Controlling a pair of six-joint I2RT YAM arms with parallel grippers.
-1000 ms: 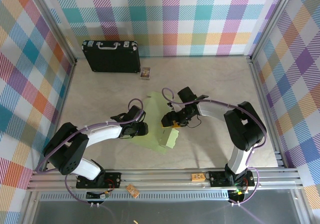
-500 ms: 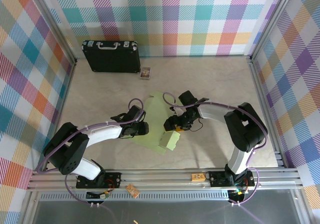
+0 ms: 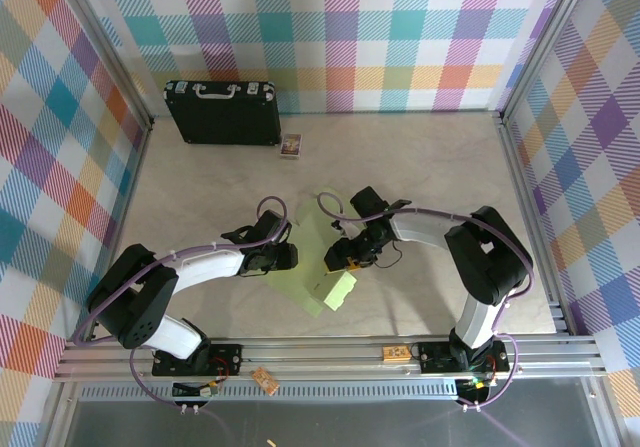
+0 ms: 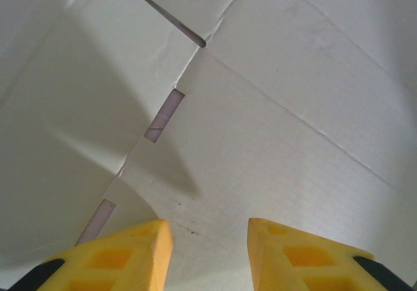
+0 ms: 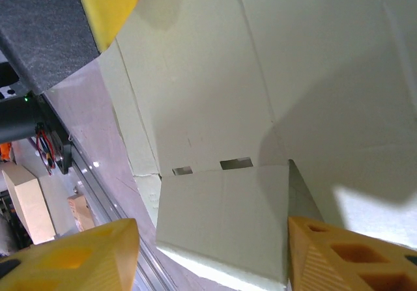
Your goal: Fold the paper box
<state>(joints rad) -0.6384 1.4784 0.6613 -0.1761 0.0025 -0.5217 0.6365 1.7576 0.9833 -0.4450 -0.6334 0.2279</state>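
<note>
Left gripper [image 3: 288, 257] jaws parted, tips at left edge of pale green thin-card paper box [image 3: 312, 272], mid-table between both grippers; contact unclear. Right gripper [image 3: 338, 255] unclenched, straddling folded near corner. Bare beige tabletop [image 3: 430, 167] right and beyond. Black briefcase [image 3: 222, 114] with silver handle and tiny picture card [image 3: 291, 145] at back wall.

Pale green paper box [image 3: 322, 289], partly folded, one end flap raised

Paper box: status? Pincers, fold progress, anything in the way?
Left pincer open, at left edge of paper box. Right pincer open, straddling a folded flap. Box part-folded. Black case far back, apart.
</note>
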